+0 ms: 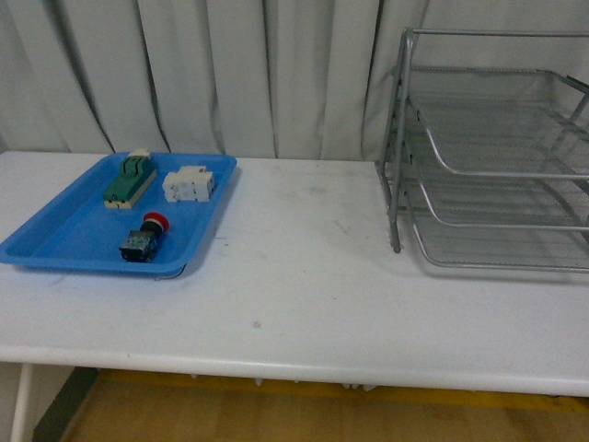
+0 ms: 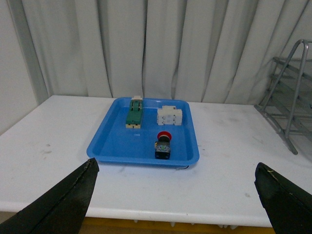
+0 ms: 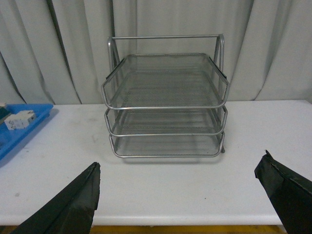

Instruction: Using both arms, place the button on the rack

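Observation:
The button (image 1: 144, 238), red cap on a dark body, lies on its side in the blue tray (image 1: 55, 241) at the table's left; it also shows in the left wrist view (image 2: 163, 144). The silver three-tier wire rack (image 1: 497, 157) stands at the right and fills the right wrist view (image 3: 165, 105). My left gripper (image 2: 178, 195) is open and empty, back near the table's front edge, facing the tray. My right gripper (image 3: 180, 195) is open and empty, near the front edge, facing the rack. Neither arm shows in the front view.
In the blue tray (image 2: 117, 146) also lie a green-and-cream connector strip (image 1: 129, 180) and a white terminal block (image 1: 189, 184). The white table (image 1: 304, 276) stretches between tray and rack. Grey curtains hang behind. The table's front edge is close to both grippers.

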`<state>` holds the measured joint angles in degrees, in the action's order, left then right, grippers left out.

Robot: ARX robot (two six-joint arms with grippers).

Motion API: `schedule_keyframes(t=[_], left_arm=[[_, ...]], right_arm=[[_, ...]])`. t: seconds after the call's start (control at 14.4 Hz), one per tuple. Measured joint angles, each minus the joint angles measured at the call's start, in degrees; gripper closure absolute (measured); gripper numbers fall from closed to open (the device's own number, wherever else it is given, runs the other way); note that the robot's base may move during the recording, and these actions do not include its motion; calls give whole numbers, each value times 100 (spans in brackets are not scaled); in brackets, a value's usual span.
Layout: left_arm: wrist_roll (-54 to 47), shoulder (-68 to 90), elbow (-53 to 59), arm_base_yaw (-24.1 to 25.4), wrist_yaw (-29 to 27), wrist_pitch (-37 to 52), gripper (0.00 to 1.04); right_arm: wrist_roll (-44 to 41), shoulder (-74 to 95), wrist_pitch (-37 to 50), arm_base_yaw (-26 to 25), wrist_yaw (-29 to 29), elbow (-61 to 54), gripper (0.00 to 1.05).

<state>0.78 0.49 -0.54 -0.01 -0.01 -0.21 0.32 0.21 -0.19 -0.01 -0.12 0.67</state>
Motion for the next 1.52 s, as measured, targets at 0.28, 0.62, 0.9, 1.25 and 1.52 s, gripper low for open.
schedule_keyframes(t=[0.28, 0.62, 0.9, 1.25, 1.52], left_arm=[[0, 0, 0, 0, 0, 0, 7], [0, 0, 0, 0, 0, 0, 7], [0, 0, 0, 0, 0, 0, 7], [-2, 0, 0, 0, 0, 0, 7], [-2, 0, 0, 0, 2, 2, 7]], right_arm=[[0, 0, 0, 0, 0, 0, 6], [0, 0, 0, 0, 0, 0, 6], [-2, 0, 0, 0, 0, 0, 6], [0, 0, 0, 0, 0, 0, 6], [769, 1228, 787, -1071, -1438, 203, 6]])
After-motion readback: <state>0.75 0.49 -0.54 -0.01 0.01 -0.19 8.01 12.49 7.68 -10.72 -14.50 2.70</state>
